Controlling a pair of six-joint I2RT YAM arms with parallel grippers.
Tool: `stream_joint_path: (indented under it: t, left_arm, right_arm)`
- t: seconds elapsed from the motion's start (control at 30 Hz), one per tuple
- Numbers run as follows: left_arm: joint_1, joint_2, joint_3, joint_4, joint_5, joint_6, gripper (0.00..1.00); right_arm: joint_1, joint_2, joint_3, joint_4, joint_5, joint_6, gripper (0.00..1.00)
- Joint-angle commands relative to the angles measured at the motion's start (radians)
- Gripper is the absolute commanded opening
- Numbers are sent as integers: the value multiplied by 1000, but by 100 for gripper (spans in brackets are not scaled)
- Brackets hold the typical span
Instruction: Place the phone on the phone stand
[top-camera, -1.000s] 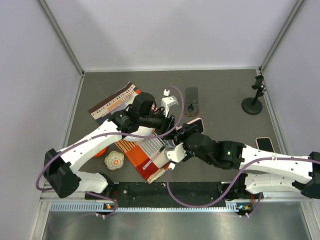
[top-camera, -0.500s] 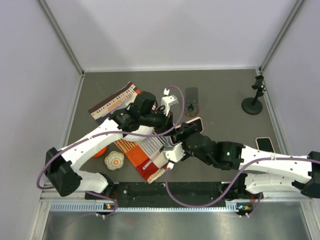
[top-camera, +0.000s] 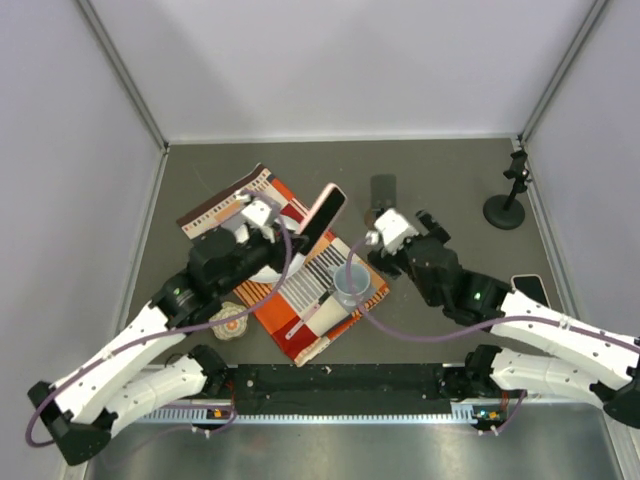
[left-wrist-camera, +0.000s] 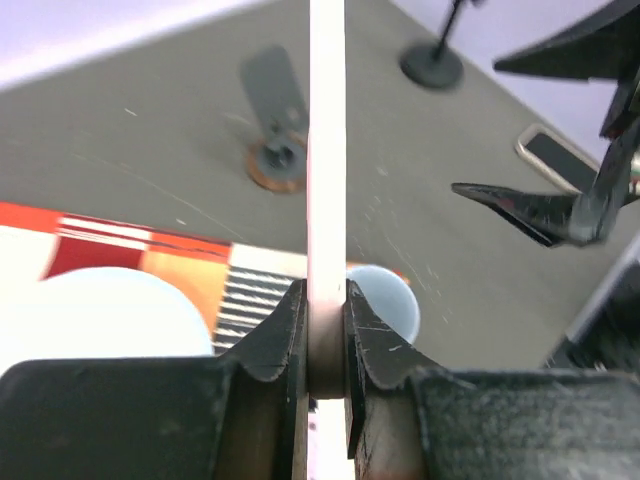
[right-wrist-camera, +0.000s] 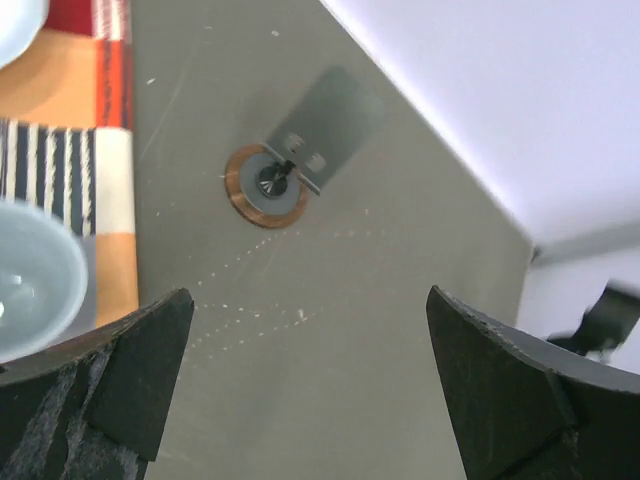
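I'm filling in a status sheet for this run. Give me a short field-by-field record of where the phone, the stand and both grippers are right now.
phone: clamped edge-on, lifted above the striped cloth
left gripper: shut on phone
right gripper: open, holding nothing, facing the phone stand
phone stand: grey plate on a copper-coloured round base, on the table, nothing on it
second phone: lying flat near the table's right edge
task status: phone not yet on the stand
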Motion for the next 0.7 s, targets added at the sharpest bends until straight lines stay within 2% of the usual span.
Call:
stream_joint_path:
  t: [0.0,0.07,0.1,0.2,0.23,0.3,0.47,0.67]
  left_arm:
    - [2,-195,-120,346,-246,-19,0]
    - [1,-234,-146,399,-286,-19,0]
    - [2,-258,-166,411,-303,-17,0]
    - [2,-280,-182,431,-337,-10,0]
    - [1,-283,-185,434,-335,-8,0]
    - [2,-288,-192,448,-317,-3,0]
    - [1,-286,-194,456,-274,4,0]
    - [1,-288,-196,465,-237,10,0]
  right_arm:
    - [-122,33,142,-51,-40,698,99]
    - [-160,58,190,-37,-181,881,99]
    - [-169,69,205,-19,-269,1026,99]
    - [-169,127,236,177,-456,1188,99]
    - [-169,141,248,296,-495,1211,99]
    - [-166,199,283,396,-609,1236,99]
    - [-110,340,422,456,-692,1204,99]
    - [-76,423,454,524,-654,1254,99]
